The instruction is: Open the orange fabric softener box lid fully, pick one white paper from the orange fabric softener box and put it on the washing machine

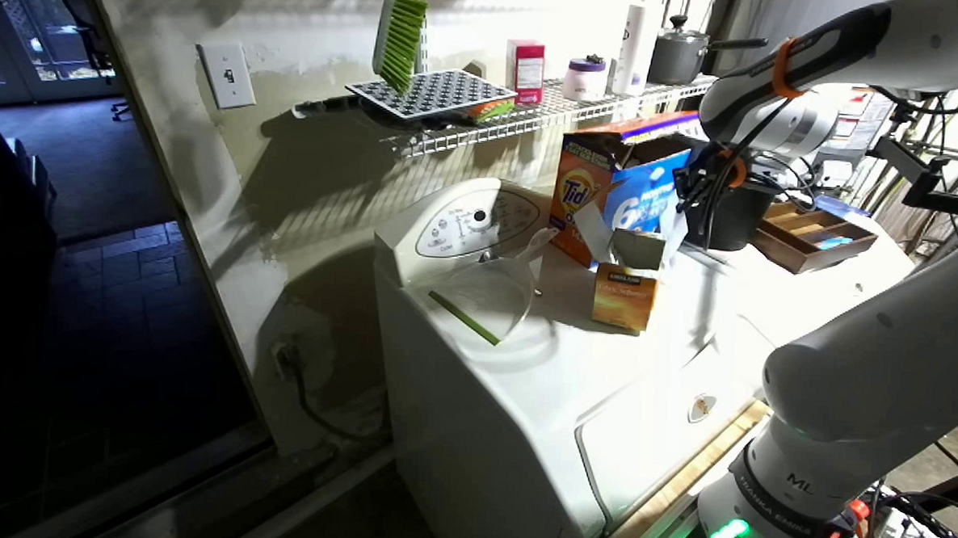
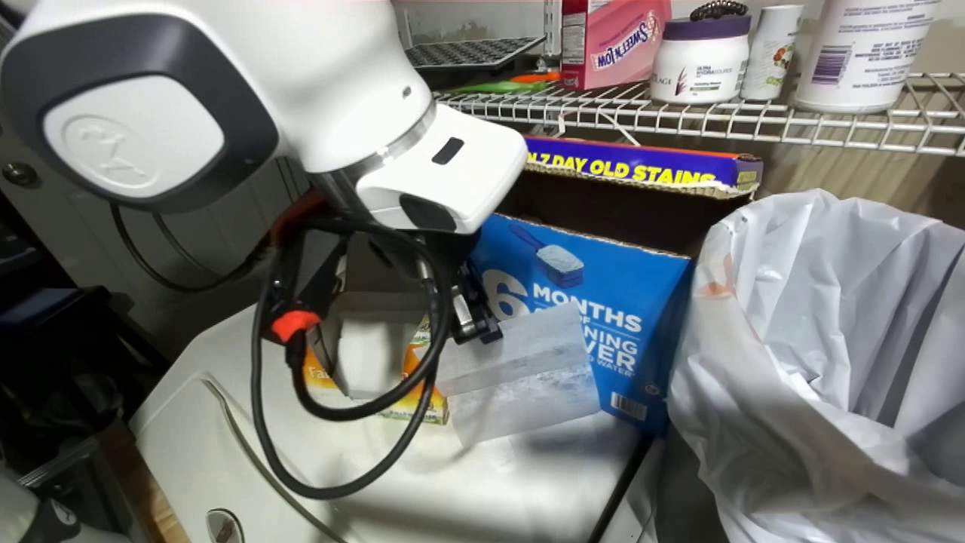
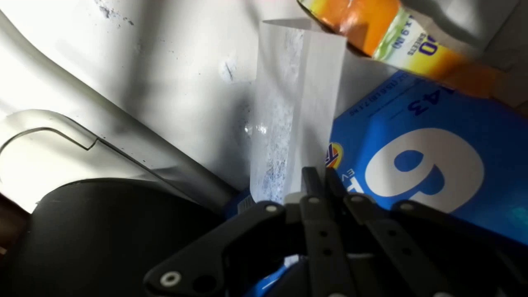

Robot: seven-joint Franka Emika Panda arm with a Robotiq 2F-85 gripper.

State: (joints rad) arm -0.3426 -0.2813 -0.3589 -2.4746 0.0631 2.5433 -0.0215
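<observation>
While near a “6 MONTHS” carton (image 2: pixel 626 302), white paper (image 2: pixel 520 377) tight between jaws, “KIRKLAND” box (image 1: pixel 625 298) nearby.

The arm (image 1: pixel 879 359) leans up from its base (image 1: pixel 789 477), lit green; the wrist (image 2: pixel 460 181) tilts down. The gripper (image 3: pixel 324 177) points downward; its fingers (image 3: pixel 312 185) stand close together.

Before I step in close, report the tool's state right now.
Tool: closed, holding the white paper.
</observation>
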